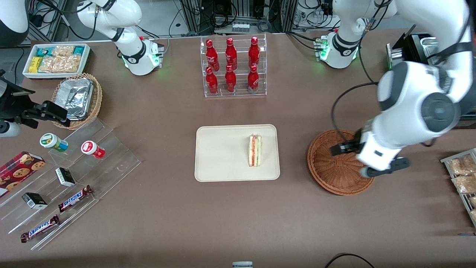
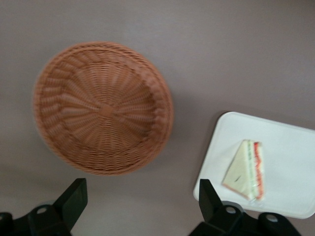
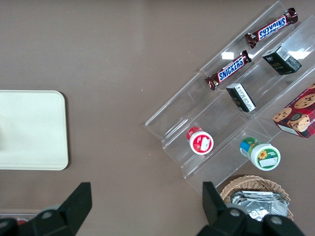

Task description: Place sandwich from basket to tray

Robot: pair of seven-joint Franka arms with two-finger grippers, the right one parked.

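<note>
Your hand (image 2: pixel 142 196) hangs over the basket (image 1: pixel 336 163), fingers apart and empty; sandwich (image 1: pixel 255 150) already sits on the tray (image 1: pixel 219 152), so job looks done.

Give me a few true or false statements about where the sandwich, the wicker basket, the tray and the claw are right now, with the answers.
1. The sandwich lies on the tray. True.
2. The basket holds the sandwich. False: nothing shows inside it.
3. The claw is shut on the sandwich. False: it is open and holds nothing.
4. The claw hangs above the basket. True.
5. The tray touches the basket. False: bare table shows between them.
</note>
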